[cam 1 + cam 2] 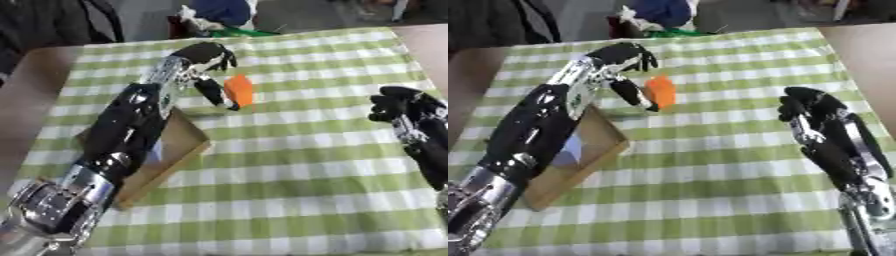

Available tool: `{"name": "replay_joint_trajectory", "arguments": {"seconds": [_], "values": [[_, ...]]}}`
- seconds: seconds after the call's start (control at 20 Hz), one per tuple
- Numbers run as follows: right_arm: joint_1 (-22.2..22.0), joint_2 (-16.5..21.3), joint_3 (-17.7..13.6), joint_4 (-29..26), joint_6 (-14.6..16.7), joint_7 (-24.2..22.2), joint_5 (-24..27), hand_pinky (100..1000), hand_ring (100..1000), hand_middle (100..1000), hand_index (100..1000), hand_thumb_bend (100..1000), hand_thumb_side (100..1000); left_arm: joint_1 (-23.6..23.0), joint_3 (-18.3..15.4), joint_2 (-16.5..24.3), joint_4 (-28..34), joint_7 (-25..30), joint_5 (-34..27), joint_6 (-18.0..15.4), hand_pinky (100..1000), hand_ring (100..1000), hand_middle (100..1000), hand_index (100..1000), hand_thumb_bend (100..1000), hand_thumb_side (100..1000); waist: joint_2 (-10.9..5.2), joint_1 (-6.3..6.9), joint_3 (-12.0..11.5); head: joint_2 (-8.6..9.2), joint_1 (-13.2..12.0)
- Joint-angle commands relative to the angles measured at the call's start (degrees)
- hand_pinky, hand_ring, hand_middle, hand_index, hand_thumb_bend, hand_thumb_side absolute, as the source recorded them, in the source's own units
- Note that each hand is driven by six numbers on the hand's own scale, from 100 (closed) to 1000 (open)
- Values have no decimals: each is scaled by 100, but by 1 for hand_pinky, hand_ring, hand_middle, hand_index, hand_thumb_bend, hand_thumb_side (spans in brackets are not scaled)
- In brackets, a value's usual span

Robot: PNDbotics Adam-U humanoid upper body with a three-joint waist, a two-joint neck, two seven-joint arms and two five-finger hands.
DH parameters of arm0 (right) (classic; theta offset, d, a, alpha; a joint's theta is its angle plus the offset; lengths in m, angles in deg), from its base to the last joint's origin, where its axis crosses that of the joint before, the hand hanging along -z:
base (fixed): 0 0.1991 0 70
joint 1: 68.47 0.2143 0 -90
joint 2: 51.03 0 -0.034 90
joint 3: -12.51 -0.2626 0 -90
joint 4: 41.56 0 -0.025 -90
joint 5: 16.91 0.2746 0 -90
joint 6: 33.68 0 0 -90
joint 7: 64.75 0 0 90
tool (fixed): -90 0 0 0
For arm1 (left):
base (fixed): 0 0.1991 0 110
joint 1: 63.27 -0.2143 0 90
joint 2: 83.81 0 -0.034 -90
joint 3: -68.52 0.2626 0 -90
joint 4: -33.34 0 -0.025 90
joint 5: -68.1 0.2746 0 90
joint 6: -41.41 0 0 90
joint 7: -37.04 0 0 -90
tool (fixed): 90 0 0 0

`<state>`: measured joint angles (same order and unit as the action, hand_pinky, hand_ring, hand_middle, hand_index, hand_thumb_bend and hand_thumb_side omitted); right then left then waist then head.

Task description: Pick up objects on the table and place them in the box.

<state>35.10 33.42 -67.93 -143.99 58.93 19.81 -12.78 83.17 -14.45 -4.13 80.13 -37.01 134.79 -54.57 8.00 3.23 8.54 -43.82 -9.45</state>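
Your box point(592, 150): shallow cardboard, blue item point(570, 148) inside. Orange block point(239, 90) beyond it on checked worktop point(289, 165), beside open left hand point(208, 62). Right hand point(811, 107) curled, empty.

No text, label, number or sign can be read anywhere.

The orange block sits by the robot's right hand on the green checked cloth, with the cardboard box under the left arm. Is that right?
Not quite: the orange block is at the left hand, whose fingers reach down beside it, as the left eye view shows. The right hand hangs apart at the other side of the green checked cloth. The cardboard box does lie under the left arm.
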Motion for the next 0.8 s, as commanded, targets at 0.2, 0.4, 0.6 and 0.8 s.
{"name": "replay_joint_trajectory", "arguments": {"seconds": [0.2, 0.4, 0.6, 0.8], "values": [[60, 35, -11, -51, 13, -19, 24, 734, 842, 569, 790, 100, 462, 58, -97, -30, -61, -423, -50, 109, 675, 612, 562, 759, 650, 407, -62, -35, 5, 0, -19], [64, 28, -11, -48, 13, -23, 25, 734, 842, 569, 790, 100, 463, 22, -75, -74, -77, -674, -256, 125, 649, 599, 545, 745, 609, 401, -57, -33, 5, 5, -24], [64, 26, -13, -46, 14, -25, 24, 734, 842, 569, 790, 100, 463, -18, -41, -112, -107, -891, -431, 186, 620, 572, 510, 719, 552, 370, -52, -35, 9, 10, -29], [63, 23, -15, -45, 15, -26, 25, 734, 842, 569, 790, 100, 464, -47, -11, -125, -140, -1053, -528, 222, 593, 534, 466, 684, 399, 242, -51, -38, 4, 17, -31]]}}
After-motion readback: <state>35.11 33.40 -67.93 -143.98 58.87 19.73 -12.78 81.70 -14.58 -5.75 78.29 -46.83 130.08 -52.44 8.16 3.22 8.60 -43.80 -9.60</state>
